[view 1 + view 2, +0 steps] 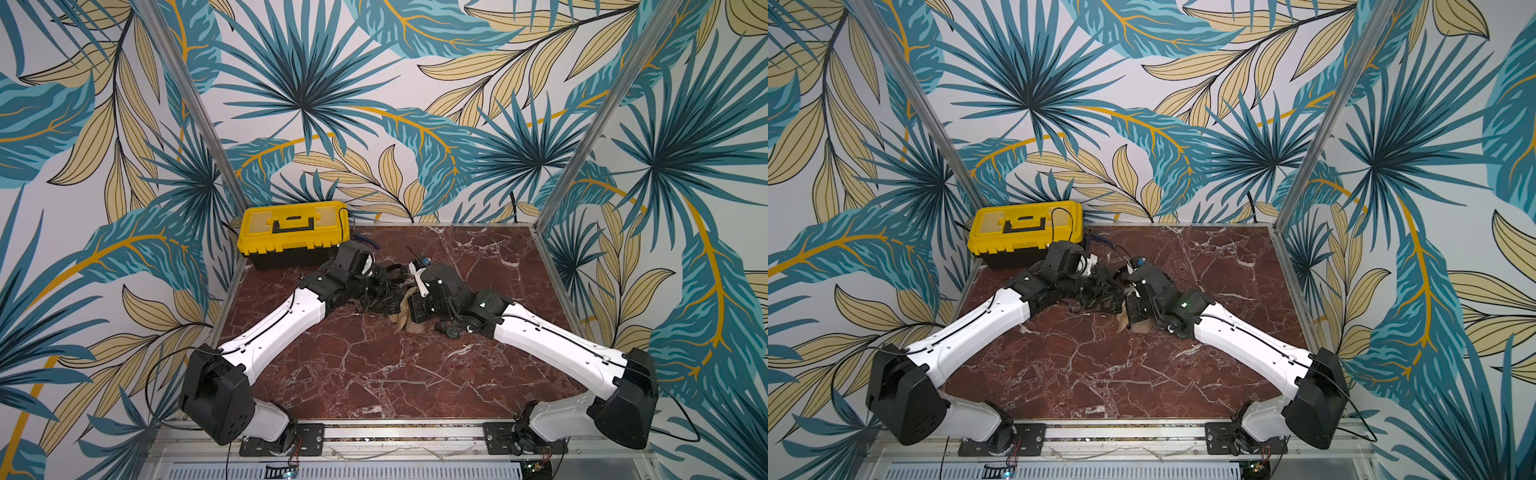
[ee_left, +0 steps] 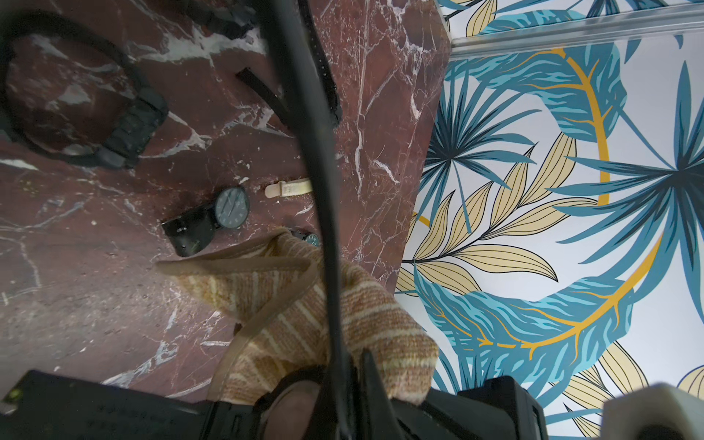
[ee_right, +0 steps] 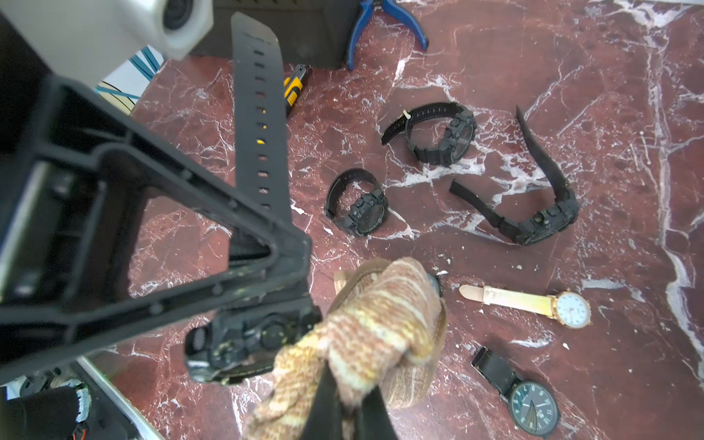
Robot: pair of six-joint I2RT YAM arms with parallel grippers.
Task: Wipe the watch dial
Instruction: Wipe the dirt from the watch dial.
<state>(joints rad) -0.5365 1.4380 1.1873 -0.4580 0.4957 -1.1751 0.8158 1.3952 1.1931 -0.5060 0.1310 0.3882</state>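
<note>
Right wrist view: my right gripper (image 3: pixel 346 404) is clamped on a bunched, striped tan knitted cloth (image 3: pixel 377 327). The cloth's free end presses against the case of a chunky black digital watch (image 3: pixel 244 339) with a perforated rubber strap. My left gripper (image 2: pixel 352 396) has its jaws closed tight on that watch. The strap stretches away toward the yellow-lidded black plastic toolbox (image 1: pixel 293 230). The dial is hidden behind case and cloth, so I cannot tell whether the cloth covers it.

In both top views my grippers meet near the toolbox, on its side facing the middle of the red marble tabletop (image 1: pixel 374 374).

Blue-handled pliers (image 3: pixel 384 23) lie just beside the toolbox. A buckled black sport watch (image 3: pixel 358 207) lies farther out. Beyond it, well apart from the toolbox, a gold-cased white-dial watch (image 3: pixel 571 308) and a dark-dial round watch (image 3: pixel 533 409) lie flat.
</note>
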